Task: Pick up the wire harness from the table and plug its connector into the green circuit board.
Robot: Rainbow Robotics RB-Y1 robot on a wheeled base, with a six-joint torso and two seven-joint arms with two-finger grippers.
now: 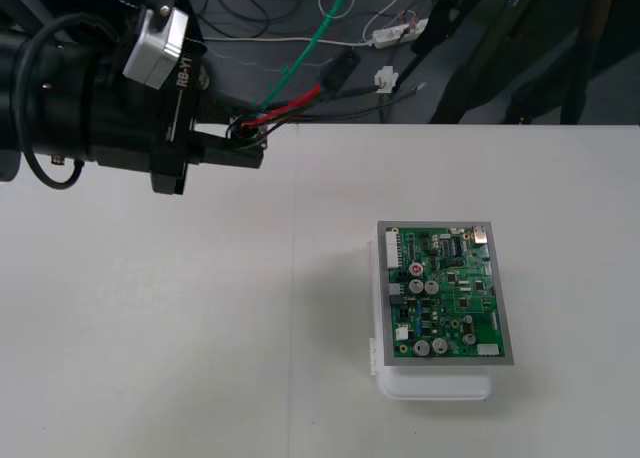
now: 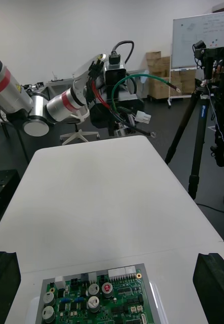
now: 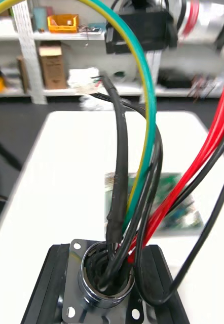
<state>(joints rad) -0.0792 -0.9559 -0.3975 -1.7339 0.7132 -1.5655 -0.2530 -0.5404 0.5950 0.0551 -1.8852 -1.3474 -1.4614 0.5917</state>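
Your left gripper [image 1: 243, 146] hangs over the bench's [image 1: 200, 328] far left edge. Its fingers [image 3: 46, 288] are clamped on the harness [image 1: 290, 106] at the flanged socket [image 3: 102, 283], and the wires [image 3: 123, 192] loop in the air. The board [image 1: 441, 293] sits well apart. Your right gripper [image 2: 109, 260] is near the board, fingers wide apart.

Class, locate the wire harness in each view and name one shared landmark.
Front view: wire harness in the left pincer over the far edge of the table.
Right wrist view: wire harness held beyond the table's end.
Left wrist view: its socket between the fingers, wires rising.
Shared landmark: green circuit board.
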